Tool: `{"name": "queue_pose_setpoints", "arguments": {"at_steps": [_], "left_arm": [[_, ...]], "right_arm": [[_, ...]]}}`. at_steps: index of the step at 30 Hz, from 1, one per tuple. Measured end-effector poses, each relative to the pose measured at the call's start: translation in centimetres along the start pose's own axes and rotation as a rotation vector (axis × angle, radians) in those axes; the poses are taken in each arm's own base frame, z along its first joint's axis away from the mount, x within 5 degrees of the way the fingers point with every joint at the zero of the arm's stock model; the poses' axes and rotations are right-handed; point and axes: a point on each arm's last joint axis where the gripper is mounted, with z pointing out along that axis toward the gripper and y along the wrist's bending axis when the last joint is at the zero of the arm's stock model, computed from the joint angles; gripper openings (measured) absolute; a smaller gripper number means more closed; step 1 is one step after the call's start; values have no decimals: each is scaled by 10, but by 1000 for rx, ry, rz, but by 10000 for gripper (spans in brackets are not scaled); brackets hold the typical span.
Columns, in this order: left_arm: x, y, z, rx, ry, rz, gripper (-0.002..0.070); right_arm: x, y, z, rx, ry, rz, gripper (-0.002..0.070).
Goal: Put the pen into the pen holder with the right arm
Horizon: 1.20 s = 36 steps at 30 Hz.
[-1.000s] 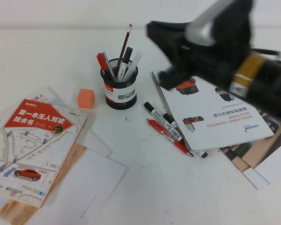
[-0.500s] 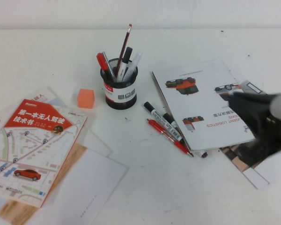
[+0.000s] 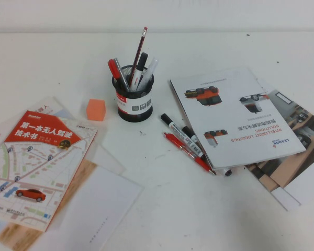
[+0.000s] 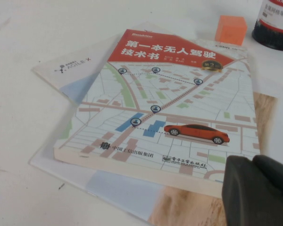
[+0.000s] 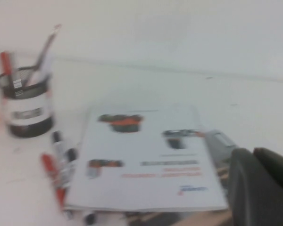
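The pen (image 3: 121, 75) stands tilted in the pen holder (image 3: 133, 99) on the white counter (image 3: 209, 209), among a red pen, a pencil and markers. No arm shows in the high view. The left end effector (image 4: 257, 190) faces the red map book (image 4: 170, 103); the right end effector (image 5: 262, 188) faces the brochure (image 5: 146, 155). Both are pressed together, empty. An orange cube (image 3: 95, 110) sits near the holder.
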Motion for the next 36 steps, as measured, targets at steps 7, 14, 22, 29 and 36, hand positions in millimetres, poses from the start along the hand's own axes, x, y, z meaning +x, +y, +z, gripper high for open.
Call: {"name": "queue_pose_setpoints", "arguments": {"at_steps": [7, 14, 22, 29, 36], "left_arm": [[0, 0, 0, 0, 0, 0, -4], [0, 0, 0, 0, 0, 0, -4], [0, 0, 0, 0, 0, 0, -4], [0, 0, 0, 0, 0, 0, -4], [0, 0, 0, 0, 0, 0, -4]], "right_arm": [[32, -12, -18, 169, -68, 52, -19], [33, -12, -19, 176, -83, 70, -19], [52, -9, -24, 167, -45, 64, -19], [76, -13, -27, 260, 31, 70, -19], [87, -11, -27, 248, 149, 86, -19]]}}
